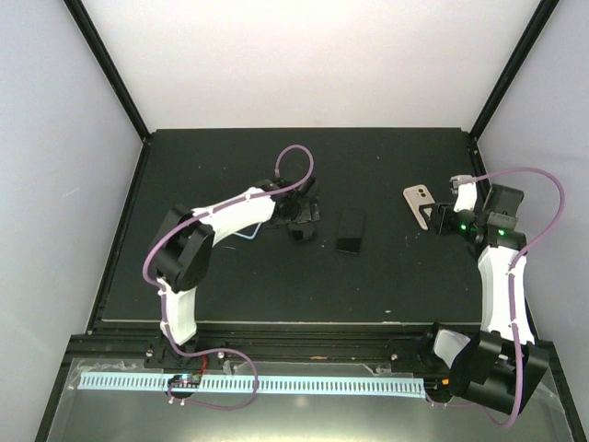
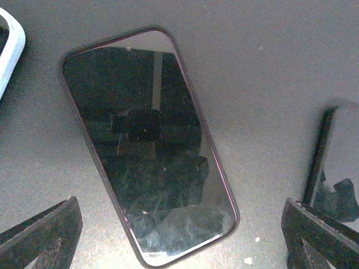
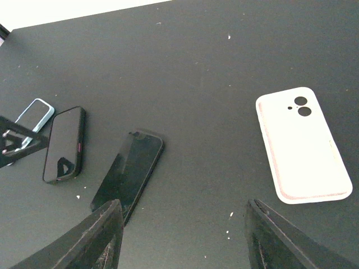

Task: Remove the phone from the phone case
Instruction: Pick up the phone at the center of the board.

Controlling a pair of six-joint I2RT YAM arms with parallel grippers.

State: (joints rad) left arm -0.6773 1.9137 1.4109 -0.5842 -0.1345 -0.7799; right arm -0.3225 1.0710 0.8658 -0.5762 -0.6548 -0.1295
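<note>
The pale blue phone case lies beyond the left gripper's finger on the left side of the wrist view. It is outside the gap, and only a rounded corner shows there. From above, the left arm covers most of it.

The phone lies flat and screen up on the table, still in its thin dark case and just beside the pale blue one. Its near end sits between the two fingers, which are spread wide and touch nothing. Its pinkish-purple edge shows all round.

Past the other finger lies a plain black phone, apart from the first.

Further right, the right gripper hovers with its fingers spread and holding nothing. A white case lies back up ahead of the finger on the right of its view. The black phone is ahead of the other finger.
</note>
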